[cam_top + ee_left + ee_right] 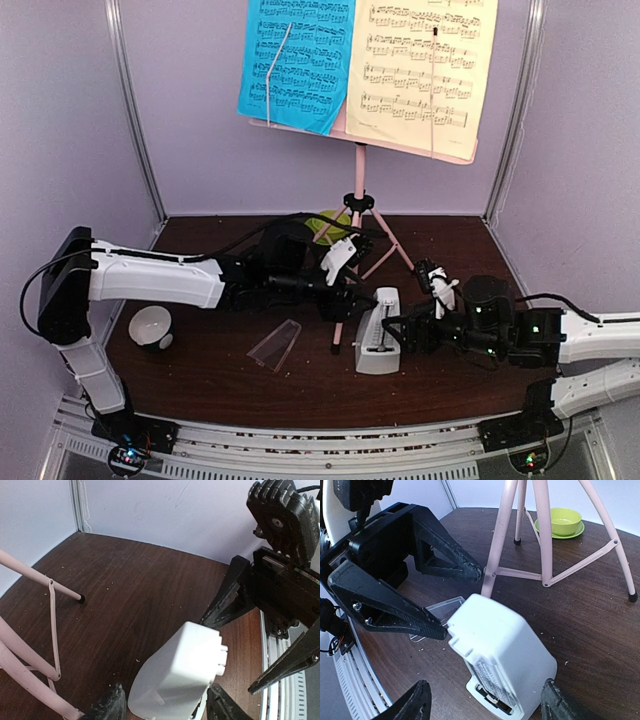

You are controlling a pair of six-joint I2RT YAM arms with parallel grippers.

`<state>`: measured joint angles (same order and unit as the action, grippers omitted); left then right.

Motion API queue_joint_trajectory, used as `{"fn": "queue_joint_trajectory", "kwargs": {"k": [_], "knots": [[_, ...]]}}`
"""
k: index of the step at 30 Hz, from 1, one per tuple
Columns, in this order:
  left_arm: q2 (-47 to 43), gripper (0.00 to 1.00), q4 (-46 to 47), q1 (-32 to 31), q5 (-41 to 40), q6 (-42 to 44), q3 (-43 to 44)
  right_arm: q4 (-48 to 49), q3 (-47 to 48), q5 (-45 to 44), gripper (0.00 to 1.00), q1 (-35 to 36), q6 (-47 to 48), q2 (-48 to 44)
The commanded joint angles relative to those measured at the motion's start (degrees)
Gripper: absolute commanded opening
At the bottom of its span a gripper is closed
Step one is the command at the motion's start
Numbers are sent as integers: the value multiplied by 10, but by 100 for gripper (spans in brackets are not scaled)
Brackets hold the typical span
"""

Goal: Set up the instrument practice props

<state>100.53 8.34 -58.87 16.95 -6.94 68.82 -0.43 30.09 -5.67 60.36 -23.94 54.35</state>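
Observation:
The white metronome (378,332) stands on the dark table beside the pink music stand (358,215), whose desk carries a blue sheet (295,60) and a pale-yellow sheet (425,65). Its clear cover (275,346) lies apart on the table to the left. My left gripper (165,702) is open, its jaws on either side of the metronome (175,675), with a gap on the left. From the opposite side my right gripper (485,702) is open too and straddles the metronome (505,655) well above the table; its left finger stands well off it. The left gripper's lower fingertip (437,629) reaches the metronome's top corner.
A green cup and saucer (564,522) sit behind the stand's legs (542,540). A small white bowl (150,326) stands at the left of the table. The stand's nearest leg foot (337,348) rests just left of the metronome. Walls close the back and sides.

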Motion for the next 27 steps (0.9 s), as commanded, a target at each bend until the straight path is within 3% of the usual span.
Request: {"fn": "queue_joint_trajectory", "kwargs": {"k": [1, 9, 19, 25, 27], "knots": [[14, 57, -1, 9, 17, 8, 30, -5, 24, -26, 75, -12, 18, 13], [21, 57, -3, 16, 25, 6, 31, 6, 25, -12, 60, -37, 31, 25], [25, 57, -1, 18, 28, 5, 31, 23, 36, 27, 65, -44, 41, 50], [27, 57, -2, 19, 33, 7, 32, 22, 48, 29, 63, -46, 47, 65], [27, 56, -3, 18, 34, 8, 33, 22, 48, 27, 58, -48, 47, 65]]}}
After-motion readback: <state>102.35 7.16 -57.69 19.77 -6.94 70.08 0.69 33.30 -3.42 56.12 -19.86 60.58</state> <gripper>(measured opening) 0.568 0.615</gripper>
